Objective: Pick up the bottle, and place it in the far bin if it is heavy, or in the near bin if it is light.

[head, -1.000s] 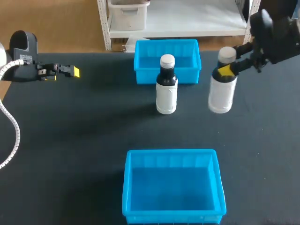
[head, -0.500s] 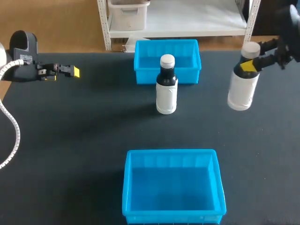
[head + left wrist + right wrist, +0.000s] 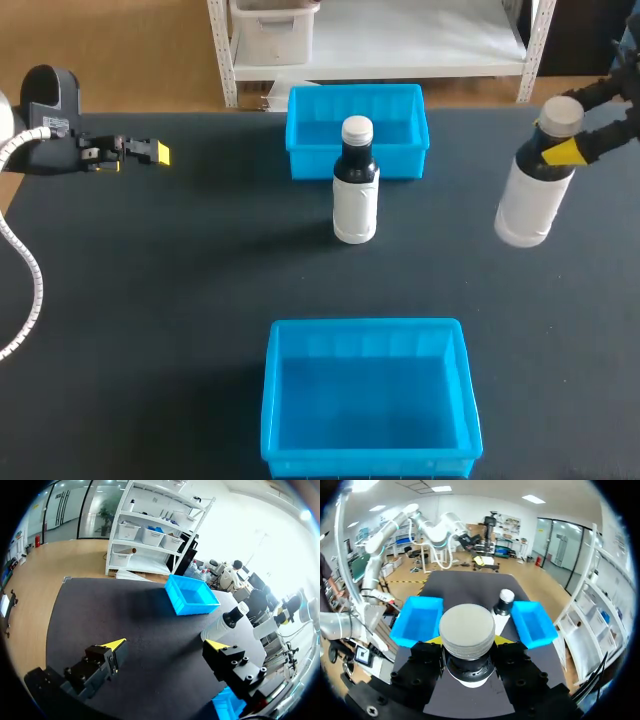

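Biggest first: the black matte table [image 3: 150, 320] takes up most of the head view. At its near edge, roughly centred, sits the near bin [image 3: 272, 400], a bright blue rectangular plastic tub with its open side up. The far bin [image 3: 310, 160], same blue plastic, sits at the far edge, pretty much in line with it.

Over the right side of the table, well apart from both bins, is the held bottle [image 3: 527, 205]. It's a white plastic cylinder with a dark neck and a pale grey screw cap (it leans a bit, cap toward the far right). The right gripper [image 3: 468, 641] is clamped on its neck, one yellow-tipped finger on each side.

A second bottle [image 3: 355, 200], with a white-wrapped body, black shoulder and white cap, stands upright mid-table, just on the near side of the far bin. Print on either label is too small to read.

The left gripper [image 3: 166, 645] sits at the far left of the table, fingers spread wide apart.
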`<state>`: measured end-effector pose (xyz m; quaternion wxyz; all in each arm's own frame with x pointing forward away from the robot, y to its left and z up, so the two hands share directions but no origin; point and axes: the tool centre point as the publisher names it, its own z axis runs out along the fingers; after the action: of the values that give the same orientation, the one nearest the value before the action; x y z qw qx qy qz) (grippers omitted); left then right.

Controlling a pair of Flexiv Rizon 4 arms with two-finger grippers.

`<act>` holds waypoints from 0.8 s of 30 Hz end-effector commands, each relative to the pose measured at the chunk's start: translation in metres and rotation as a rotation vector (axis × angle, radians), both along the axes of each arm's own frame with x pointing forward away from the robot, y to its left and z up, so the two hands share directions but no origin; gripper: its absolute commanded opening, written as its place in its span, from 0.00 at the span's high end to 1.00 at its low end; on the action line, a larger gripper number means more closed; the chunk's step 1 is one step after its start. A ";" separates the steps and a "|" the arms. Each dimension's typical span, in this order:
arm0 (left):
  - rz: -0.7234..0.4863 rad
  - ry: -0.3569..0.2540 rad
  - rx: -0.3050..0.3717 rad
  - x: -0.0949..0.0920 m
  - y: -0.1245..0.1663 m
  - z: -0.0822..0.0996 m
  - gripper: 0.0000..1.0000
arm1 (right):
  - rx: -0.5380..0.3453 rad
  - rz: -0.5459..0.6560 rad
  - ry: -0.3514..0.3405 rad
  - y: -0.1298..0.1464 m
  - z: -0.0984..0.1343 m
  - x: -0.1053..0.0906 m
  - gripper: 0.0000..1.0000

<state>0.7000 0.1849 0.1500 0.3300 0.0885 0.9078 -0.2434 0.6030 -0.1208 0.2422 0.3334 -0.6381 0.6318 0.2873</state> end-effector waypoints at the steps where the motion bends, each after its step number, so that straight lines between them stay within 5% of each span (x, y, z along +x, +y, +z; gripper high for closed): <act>1: 0.000 0.000 0.000 0.000 0.000 0.000 0.00 | -0.009 0.096 0.030 0.016 0.009 -0.007 1.00; 24: 0.000 0.000 0.000 0.000 0.000 0.000 0.00 | 0.043 0.560 0.094 0.133 0.004 -0.108 1.00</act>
<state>0.7000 0.1849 0.1500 0.3300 0.0885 0.9078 -0.2433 0.4912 0.0015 0.2509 0.2387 -0.7619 0.4500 0.4000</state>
